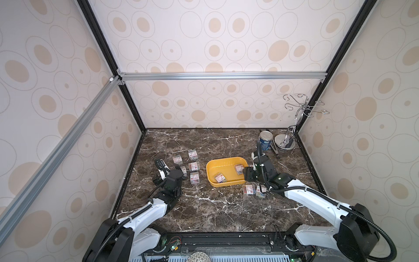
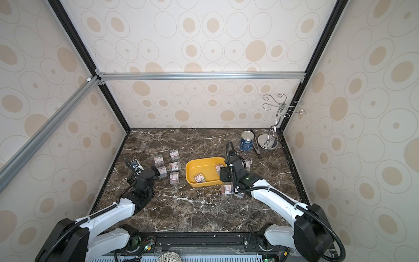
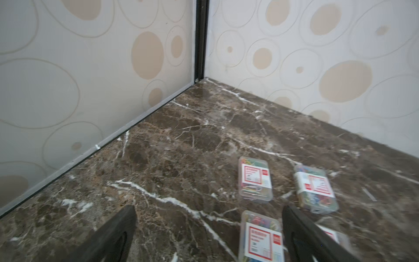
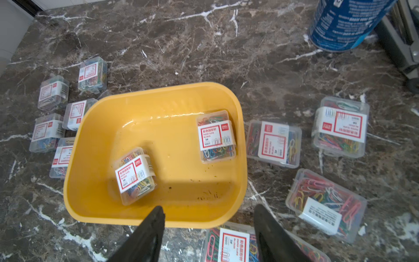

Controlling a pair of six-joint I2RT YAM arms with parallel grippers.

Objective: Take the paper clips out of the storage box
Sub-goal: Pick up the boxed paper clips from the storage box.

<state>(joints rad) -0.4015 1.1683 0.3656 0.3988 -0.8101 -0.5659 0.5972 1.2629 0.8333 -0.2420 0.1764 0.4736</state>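
Marbled brown tabletop [image 1: 204, 211] is carrying the yellow storage box [image 4: 90, 127], and two packs of paper clips [image 4: 216, 137] are lying inside it, apart from each other, the rest sitting outside on both sides. My right jaws are hovering part-open and empty over the near rim, and my left jaws are hanging wide and empty by the outside packs. I'm judging these packs light, rigid, slick clear plastic, lids possibly popping under a hard squeeze, so I'm favouring a pinch across two opposite side walls, low down.
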